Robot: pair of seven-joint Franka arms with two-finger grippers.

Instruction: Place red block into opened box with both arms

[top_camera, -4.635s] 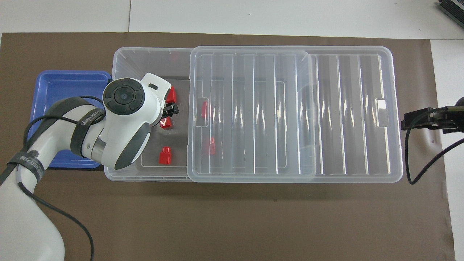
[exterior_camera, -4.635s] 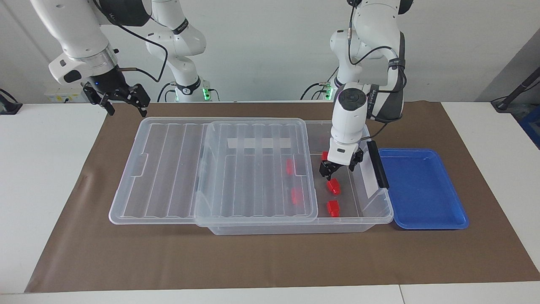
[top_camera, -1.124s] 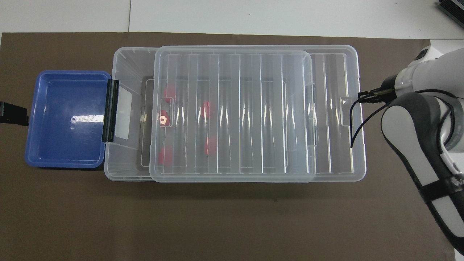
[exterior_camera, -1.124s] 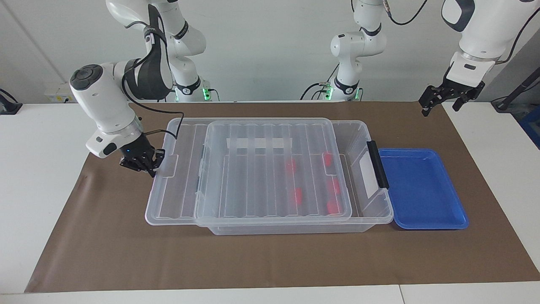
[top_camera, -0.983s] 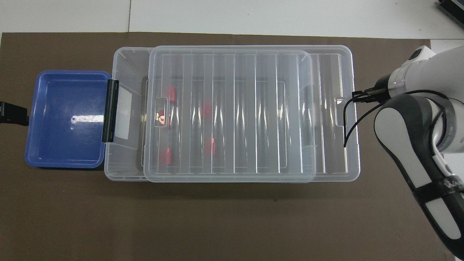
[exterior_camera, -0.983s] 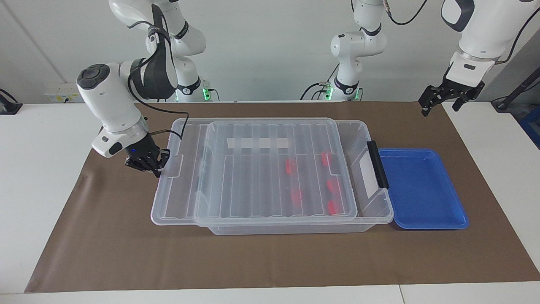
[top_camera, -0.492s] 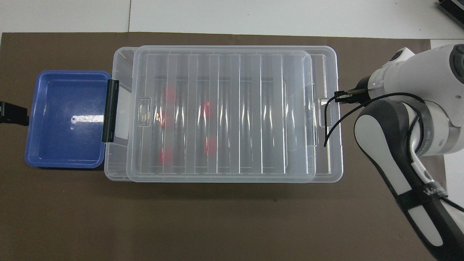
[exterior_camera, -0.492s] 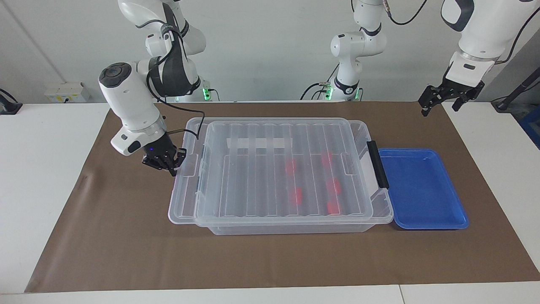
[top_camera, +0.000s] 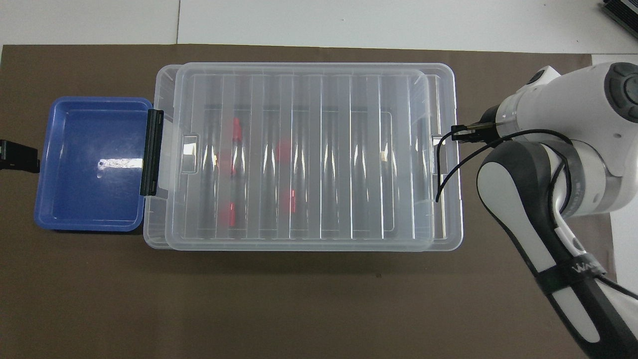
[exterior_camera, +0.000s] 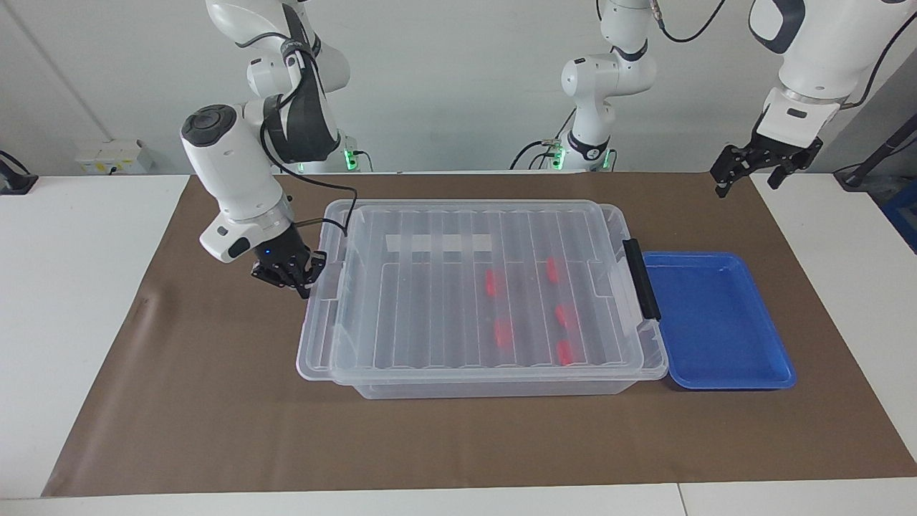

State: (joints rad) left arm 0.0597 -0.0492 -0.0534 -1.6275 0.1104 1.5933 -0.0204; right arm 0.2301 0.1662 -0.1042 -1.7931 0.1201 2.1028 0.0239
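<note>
The right gripper sat low at the right arm's end of the table, its fingers pressed together with nothing between them, touching the end edge of the lid. In the overhead view its tip met the same lid edge.

The lid lay flat on the box, covering nearly all of it and overhanging a little toward the right arm's end. Only a narrow strip of the box showed uncovered by the black handle.

Five red blocks lay on the box floor under the lid, seen dimly through the clear plastic. They sat in the half of the box toward the left arm's end, two nearer the middle and three closer to the handle. From above, the blocks appeared as faint red patches, none of them touched by either gripper.

The blue tray stood just beside the box at the handle end, its rim touching the box.

The left gripper hung high over the brown mat past the tray, its fingers spread wide and holding nothing, while that arm waited. In the overhead view only a dark piece of it showed at the picture's edge.
</note>
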